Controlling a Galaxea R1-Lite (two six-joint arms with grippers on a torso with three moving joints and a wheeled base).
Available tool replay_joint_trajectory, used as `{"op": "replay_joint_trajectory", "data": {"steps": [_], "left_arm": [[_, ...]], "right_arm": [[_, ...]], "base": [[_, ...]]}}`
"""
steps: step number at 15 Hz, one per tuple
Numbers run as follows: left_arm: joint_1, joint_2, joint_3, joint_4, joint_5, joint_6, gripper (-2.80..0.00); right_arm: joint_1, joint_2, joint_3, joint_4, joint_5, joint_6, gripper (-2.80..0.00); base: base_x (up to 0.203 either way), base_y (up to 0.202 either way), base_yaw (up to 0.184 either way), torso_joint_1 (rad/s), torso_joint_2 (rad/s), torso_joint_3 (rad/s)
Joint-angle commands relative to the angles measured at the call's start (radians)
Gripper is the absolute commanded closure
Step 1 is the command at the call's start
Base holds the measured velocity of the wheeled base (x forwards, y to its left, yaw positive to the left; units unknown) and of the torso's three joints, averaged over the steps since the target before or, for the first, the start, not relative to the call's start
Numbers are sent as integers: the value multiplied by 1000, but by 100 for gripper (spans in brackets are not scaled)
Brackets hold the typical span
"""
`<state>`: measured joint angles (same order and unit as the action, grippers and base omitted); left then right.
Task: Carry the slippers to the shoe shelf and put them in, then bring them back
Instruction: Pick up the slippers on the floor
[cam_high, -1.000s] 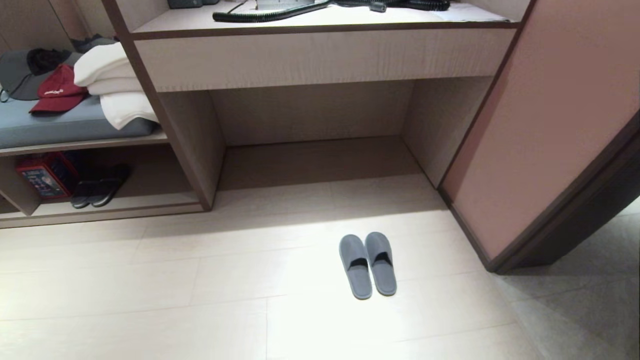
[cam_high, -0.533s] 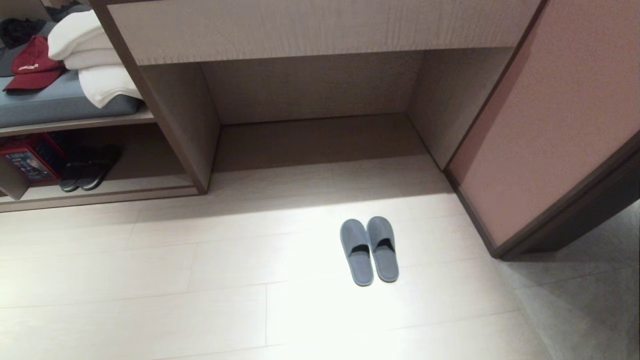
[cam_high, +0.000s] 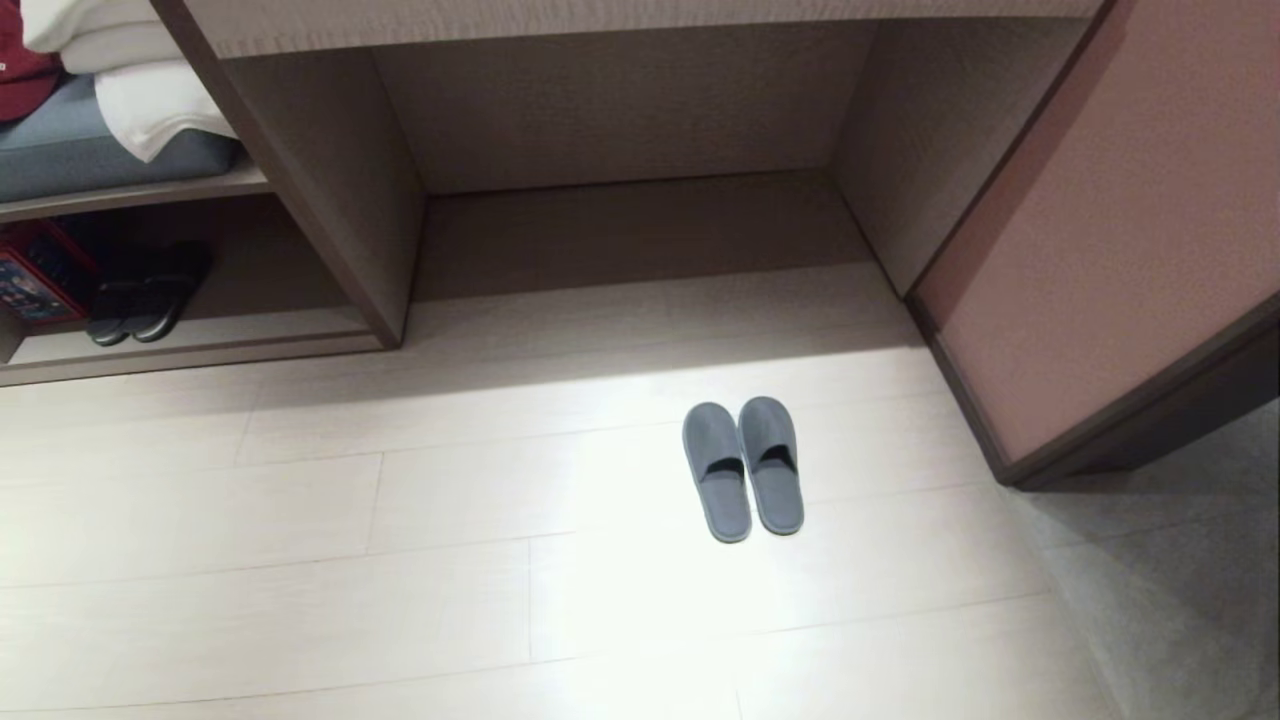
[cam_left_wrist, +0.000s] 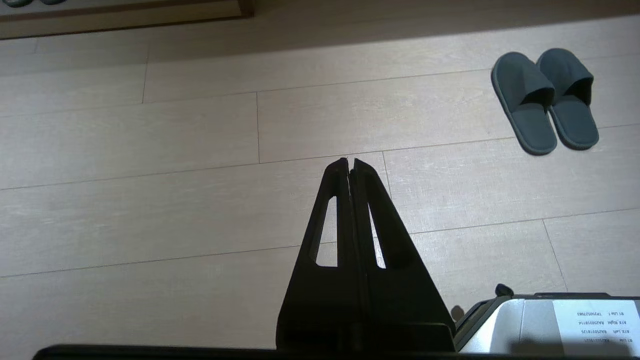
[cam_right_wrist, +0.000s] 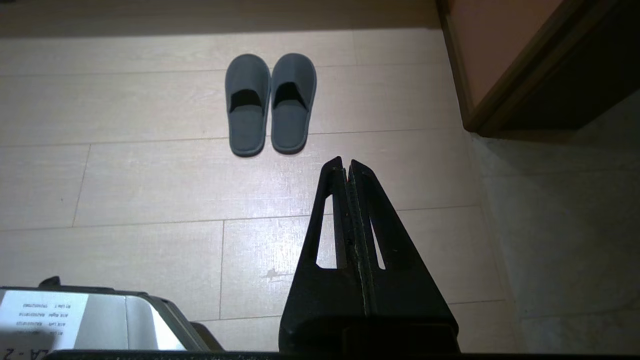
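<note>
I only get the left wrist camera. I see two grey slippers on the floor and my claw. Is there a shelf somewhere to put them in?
Observer: Yes. The head view shows the shoe shelf, a low cubby at floor level, off to the robot's left of the slippers.
Operator: Is anything in it?
Observer: A black pair of shoes sits inside, beside a red box.
Operator: Where's my other claw?
Observer: The right claw is shut and holds nothing. It is above the floor, with the slippers lying just ahead of it.
</note>
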<state>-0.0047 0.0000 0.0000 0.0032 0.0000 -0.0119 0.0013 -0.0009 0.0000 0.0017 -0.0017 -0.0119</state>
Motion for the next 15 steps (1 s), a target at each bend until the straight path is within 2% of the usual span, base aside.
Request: {"op": "replay_joint_trajectory", "data": {"steps": [1, 15], "left_arm": [[0, 0, 2, 0, 0, 0, 0], [0, 0, 2, 0, 0, 0, 0]], "right_arm": [[0, -1, 0, 0, 0, 0, 0], [0, -2, 0, 0, 0, 0, 0]], "base": [[0, 0, 0, 1, -4, -204], [0, 0, 0, 4, 3, -197]]}}
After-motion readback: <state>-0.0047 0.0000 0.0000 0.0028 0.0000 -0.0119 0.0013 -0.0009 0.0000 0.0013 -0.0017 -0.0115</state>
